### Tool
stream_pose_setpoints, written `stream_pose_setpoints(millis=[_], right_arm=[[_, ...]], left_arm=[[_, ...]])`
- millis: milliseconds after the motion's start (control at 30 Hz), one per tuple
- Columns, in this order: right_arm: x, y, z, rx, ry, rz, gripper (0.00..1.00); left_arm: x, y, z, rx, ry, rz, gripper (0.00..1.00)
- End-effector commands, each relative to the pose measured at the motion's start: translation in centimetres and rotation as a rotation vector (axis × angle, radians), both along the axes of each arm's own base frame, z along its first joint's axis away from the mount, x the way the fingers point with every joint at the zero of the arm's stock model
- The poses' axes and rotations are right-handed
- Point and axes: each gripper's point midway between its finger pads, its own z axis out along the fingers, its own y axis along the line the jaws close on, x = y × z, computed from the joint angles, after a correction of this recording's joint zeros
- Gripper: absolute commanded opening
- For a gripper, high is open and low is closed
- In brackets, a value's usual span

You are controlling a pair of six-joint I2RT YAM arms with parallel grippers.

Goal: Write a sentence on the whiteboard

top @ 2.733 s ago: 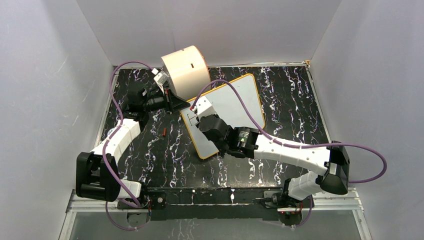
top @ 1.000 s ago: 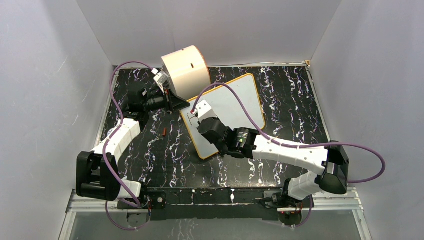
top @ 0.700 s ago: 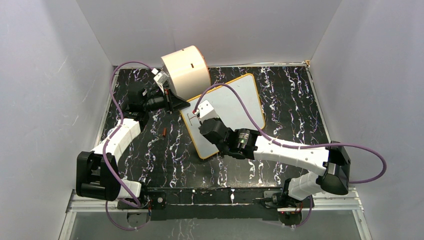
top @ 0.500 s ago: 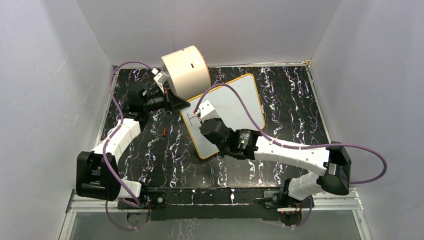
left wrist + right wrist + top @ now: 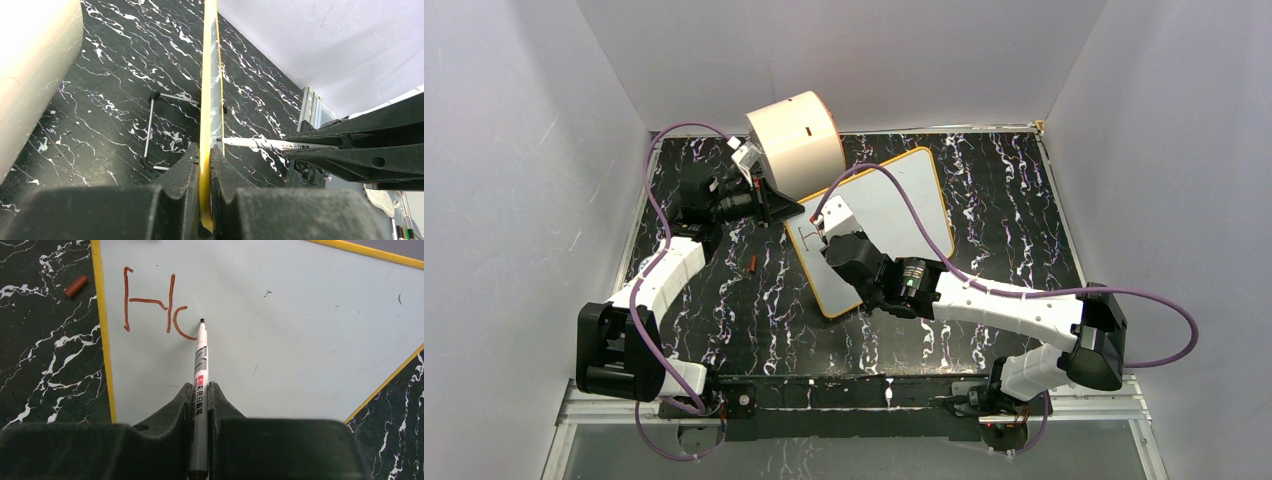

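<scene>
White glossy whiteboard (image 5: 894,195) with an orange rim lies skewed on the black marbled desk (image 5: 1004,230).

Top: right gripper (image 5: 822,230) sits over the board's left end, almost unmoved since earlier, beside an "H".

Left wrist: left gripper (image 5: 202,156) is clamped on the board's edge.

Right wrist: right gripper is closed on a slim white marker (image 5: 201,365) pointing straight ahead, tip just right of the red-brown sentence (image 5: 150,302), an unfinished "Hc".

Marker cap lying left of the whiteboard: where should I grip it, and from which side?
Across its round sides at mid-length, coming down from above: the marker cap lies flat on the table, apart from the whiteboard rim, short and cylindrical.
</scene>
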Motion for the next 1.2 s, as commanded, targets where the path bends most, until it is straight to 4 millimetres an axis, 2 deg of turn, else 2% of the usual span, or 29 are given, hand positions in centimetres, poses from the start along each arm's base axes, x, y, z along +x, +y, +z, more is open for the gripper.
stream_pose_setpoints(millis=[0, 333, 833, 1167], right_arm=[[1.1, 0.6, 2.5, 0.094, -0.052, -0.024, 0.0], [1.0, 1.5, 3.0, 0.119, -0.06, 0.016, 0.0], [-0.1, 2.4, 1.7, 0.091, 0.009, 0.088, 0.0], [-0.3, 2.4, 1.9, 0.098, 0.016, 0.098, 0.0]], left_arm=[[-1.0, -0.9, -0.8, 0.02, 0.006, -0.057, 0.0], [-1.0, -1.0, -0.9, 0.022, 0.01, -0.059, 0.0], [-0.9, -0.9, -0.9, 0.026, 0.008, -0.054, 0.0], [-0.9, -0.9, -0.9, 0.032, 0.005, -0.049, 0.0]])
